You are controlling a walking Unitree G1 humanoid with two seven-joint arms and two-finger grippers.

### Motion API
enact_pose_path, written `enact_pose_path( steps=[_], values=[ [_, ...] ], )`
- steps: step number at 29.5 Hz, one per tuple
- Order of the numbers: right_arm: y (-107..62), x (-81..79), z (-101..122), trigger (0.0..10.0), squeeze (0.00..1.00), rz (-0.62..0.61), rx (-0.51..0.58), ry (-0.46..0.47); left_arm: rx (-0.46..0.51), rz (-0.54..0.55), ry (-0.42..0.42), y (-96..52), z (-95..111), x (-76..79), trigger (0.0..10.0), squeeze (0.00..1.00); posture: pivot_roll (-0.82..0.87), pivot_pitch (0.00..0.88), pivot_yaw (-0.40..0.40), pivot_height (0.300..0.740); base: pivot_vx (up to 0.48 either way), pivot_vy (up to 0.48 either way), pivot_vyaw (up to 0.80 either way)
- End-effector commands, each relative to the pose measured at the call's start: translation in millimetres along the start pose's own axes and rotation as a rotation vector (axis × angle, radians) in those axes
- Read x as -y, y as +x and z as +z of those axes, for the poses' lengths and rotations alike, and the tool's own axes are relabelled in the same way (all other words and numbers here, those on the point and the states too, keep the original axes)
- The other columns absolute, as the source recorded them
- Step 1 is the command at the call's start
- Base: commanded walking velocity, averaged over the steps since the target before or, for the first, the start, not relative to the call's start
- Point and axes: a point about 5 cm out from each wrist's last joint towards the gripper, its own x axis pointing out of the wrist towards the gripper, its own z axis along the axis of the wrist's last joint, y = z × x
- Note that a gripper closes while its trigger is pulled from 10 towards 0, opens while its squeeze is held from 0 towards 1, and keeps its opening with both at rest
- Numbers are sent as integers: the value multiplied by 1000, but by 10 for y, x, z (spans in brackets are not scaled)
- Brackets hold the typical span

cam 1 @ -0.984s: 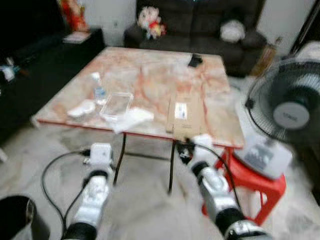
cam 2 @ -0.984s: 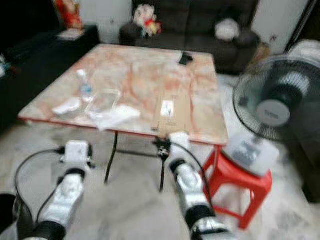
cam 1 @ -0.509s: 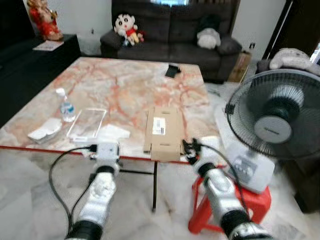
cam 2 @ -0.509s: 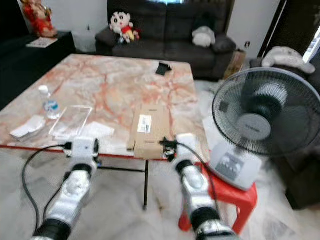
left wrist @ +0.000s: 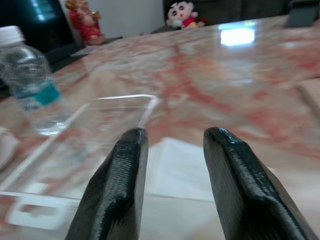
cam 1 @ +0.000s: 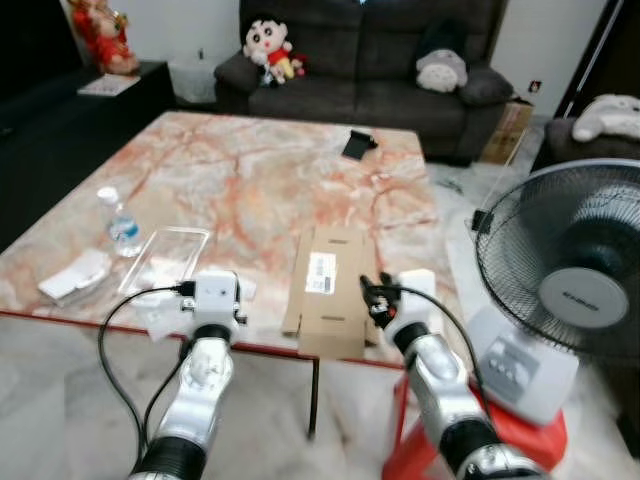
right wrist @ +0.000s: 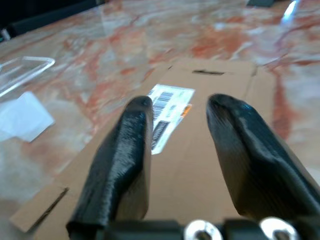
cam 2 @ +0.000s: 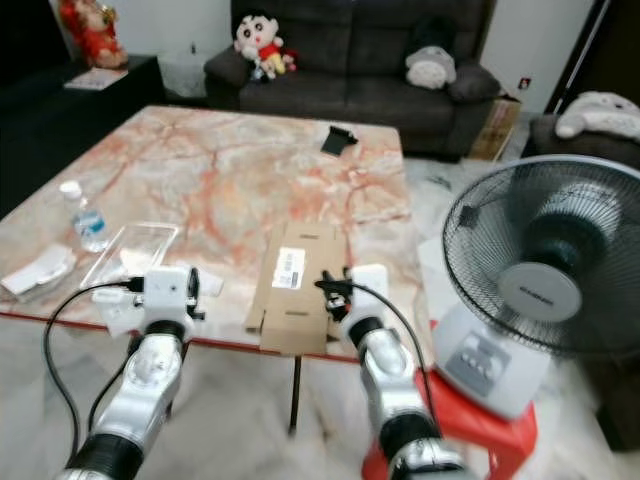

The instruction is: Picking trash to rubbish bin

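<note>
Fingers of the left gripper (left wrist: 172,185) stand parted with nothing between them, poised at the near edge of the marble tabletop (cam 1: 250,170). Just past them lies a white paper sheet (left wrist: 182,167), and beyond it, toward eleven o'clock, a clear plastic tray (cam 1: 165,260), a small water bottle (cam 1: 120,222) and a crumpled white wrapper (cam 1: 75,277). At the tabletop's middle near edge lies a flattened cardboard box (cam 1: 330,285) with a shipping label. Over its near end the right gripper (right wrist: 180,135) hovers, fingers likewise apart and empty. At three o'clock a standing fan (cam 1: 575,300) sits on a red stool (cam 1: 480,455). I judge this the reach before any pickup: next, each gripper must push forward, descend, and close on flat, thin trash.
</note>
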Motion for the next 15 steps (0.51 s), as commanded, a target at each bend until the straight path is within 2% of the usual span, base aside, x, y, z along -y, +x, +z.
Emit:
enact_pose_path(
  steps=[1,15],
  values=[
    [-14,77,30,10000,0,-5,3,-1,26,-19,2,2,64,75,10000,0,-22,25,-38,740,0,0,0],
    [-78,60,-136,10000,0,37,-104,-59,32,-33,-3,20,103,86,10000,0,-26,29,-40,740,0,0,0]
  ],
)
